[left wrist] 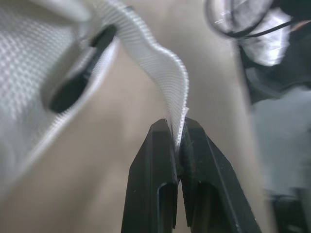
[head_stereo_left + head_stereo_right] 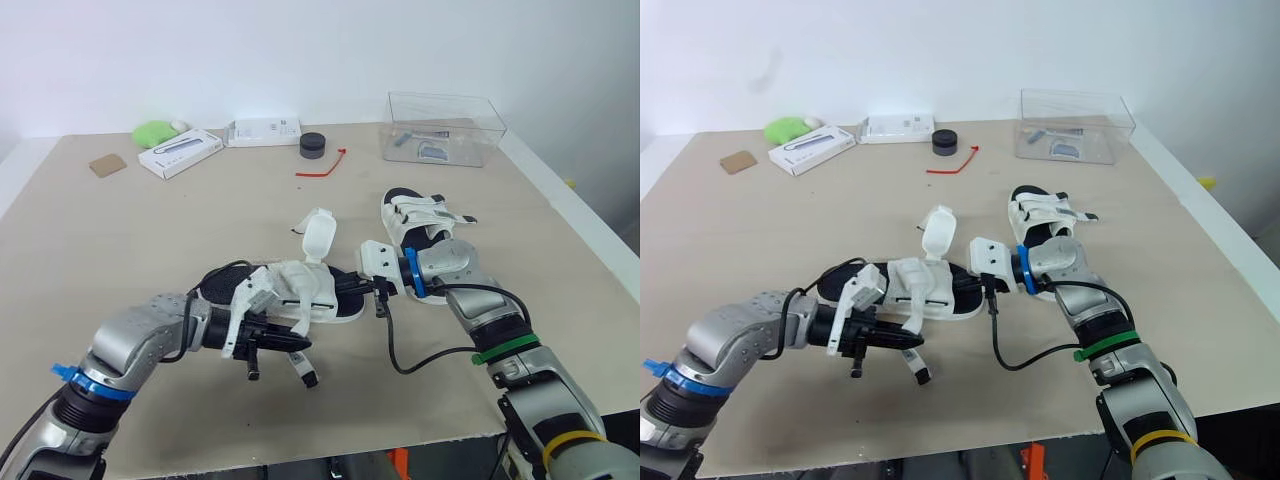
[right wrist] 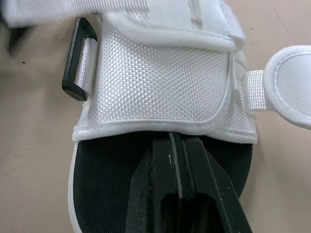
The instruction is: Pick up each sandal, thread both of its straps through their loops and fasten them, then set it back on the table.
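Two white sandals w/ black soles are seen on the worktop point(image 2: 120, 230). The first sandal point(image 2: 312, 292) lies flat on its sole approx. at the worktop's middle, somewhat toward the near edge, w/ one rounded flap point(image 2: 318, 236) standing up from it, unfastened. The L gripper point(image 1: 176, 127) is clamped tight partway along this sandal's white webbing strap point(image 1: 160, 63), its black-tipped end hanging free. The strap is seen curving away from the fingertips toward the upper, close beside a black plastic loop point(image 1: 80, 77). The R gripper point(image 3: 174, 141) is set at the sandal's other end, fingers pressed together. Its tips lie against the hem of the white woven upper, over the black insole point(image 3: 102, 184); whether any fabric is pinched between them can't be told. The second sandal point(image 2: 415, 222) sits just behind the R wrist, toward the right edge, w/ one strap end sticking out sideways. A clear box point(image 2: 445, 125) w/ small items inside is placed at the far right corner. Along the far edge are found a black round puck point(image 2: 313, 145), a red tie point(image 2: 322, 167), two white cartons point(image 2: 180, 153), a green lump point(image 2: 153, 133) and, toward the far left corner, a brown square point(image 2: 107, 165).
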